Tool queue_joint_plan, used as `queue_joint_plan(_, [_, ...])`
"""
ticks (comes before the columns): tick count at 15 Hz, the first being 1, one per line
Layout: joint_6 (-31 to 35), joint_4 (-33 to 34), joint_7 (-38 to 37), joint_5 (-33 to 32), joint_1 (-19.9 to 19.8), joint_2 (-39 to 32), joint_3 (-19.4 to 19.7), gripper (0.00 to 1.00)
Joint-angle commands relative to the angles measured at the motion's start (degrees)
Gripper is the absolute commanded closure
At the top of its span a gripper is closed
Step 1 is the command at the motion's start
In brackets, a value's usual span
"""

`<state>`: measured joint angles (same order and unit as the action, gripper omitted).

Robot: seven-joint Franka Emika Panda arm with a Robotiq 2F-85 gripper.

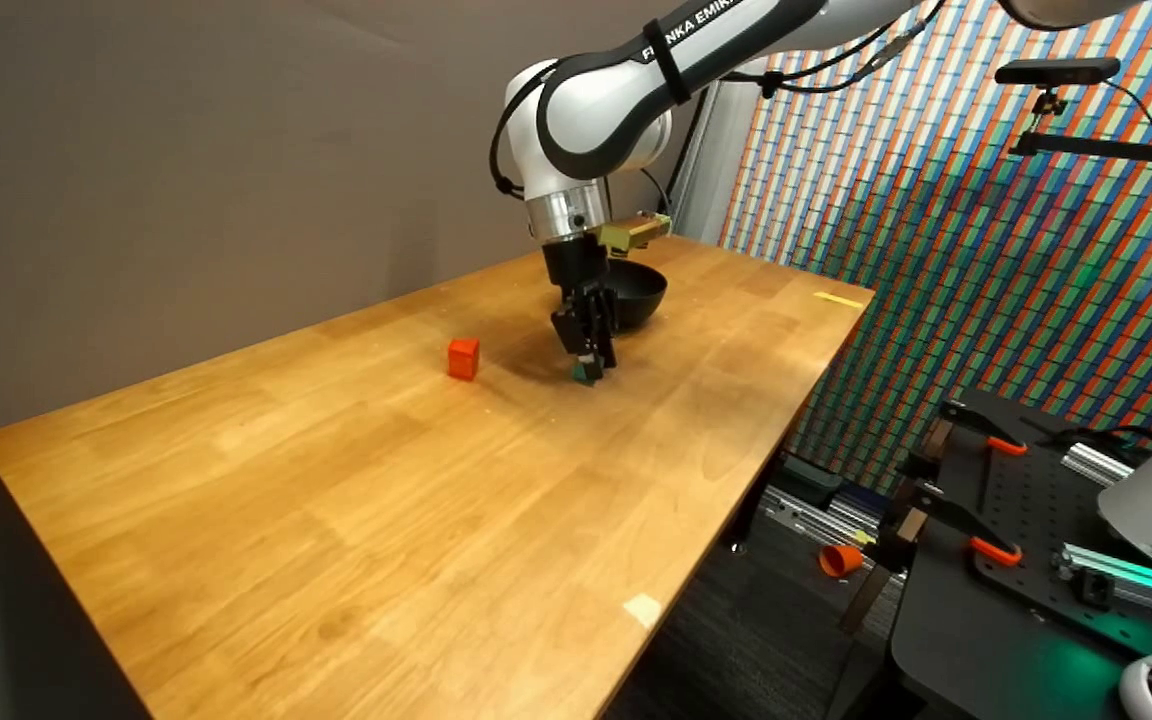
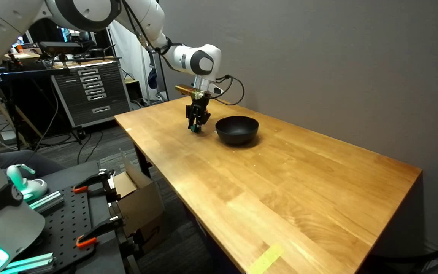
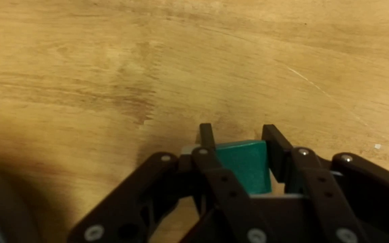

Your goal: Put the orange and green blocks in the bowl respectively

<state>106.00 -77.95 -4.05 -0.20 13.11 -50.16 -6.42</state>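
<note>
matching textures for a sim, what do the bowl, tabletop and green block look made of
Bowl: perhaps plastic or metal, matte, as its dark wall shows little shine. Tabletop: wood, seemingly satin; grain and joined strips show. Green block: painted wood or plastic, uncertain; smooth, with even colour and a glinting edge.

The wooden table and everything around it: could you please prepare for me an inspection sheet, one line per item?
Surface: wooden table, yellow tape strip near an edge, pale specks.
Job's things: orange block and black bowl stand apart on the table; green block is outside the bowl, between the jaws.
Clutter: cardboard box beside the table, orange container on the floor.
Gripper: jaws closed on both sides of the green block, holding it.
Cables: black cables loop out beside the arm.
Surroundings: grey wall, drawer cabinet, multicoloured backdrop, probably a person's leg.
</note>
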Motion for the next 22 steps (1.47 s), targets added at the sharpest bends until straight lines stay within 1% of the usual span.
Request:
queue_joint_plan(1, [-0.14, 0.38, -5.17, -3.39, 1.68, 3.96, 3.16, 0.84])
queue_joint_plan(4, [-1.29, 0.23, -9.93, -8.73, 3.29, 8.98, 6.03, 0.84])
queue_joint_plan(7, [-1.92, 0.78, -15.39, -14.39, 4.52, 11.61, 8.84, 0.84])
queue_joint_plan(11, [-2.65, 1.00, -22.32, -22.22, 5.19, 11.70, 12.16, 0.84])
queue_joint_plan(12, [-3.03, 1.23, -23.57, -22.79, 4.78, 11.06, 12.47, 0.34])
queue_joint_plan(13, [-3.57, 1.29, -24.35, -22.66, 4.34, 10.72, 12.47, 0.33])
queue_joint_plan(15, [-5.89, 2.01, -24.20, -21.09, 3.56, 9.94, 11.86, 0.20])
queue_joint_plan(17, [-7.78, 3.78, -20.00, -15.74, 1.39, 9.13, 8.98, 0.05])
queue_joint_plan(18, [-7.36, 5.34, -17.43, -12.83, 0.33, 8.26, 7.38, 0.00])
queue_joint_plan(20, [-6.79, 9.52, -14.27, -9.13, -0.19, 5.76, 5.37, 0.00])
queue_joint_plan(22, [-6.29, 14.72, -10.73, -7.09, 0.30, 2.61, 3.52, 0.00])
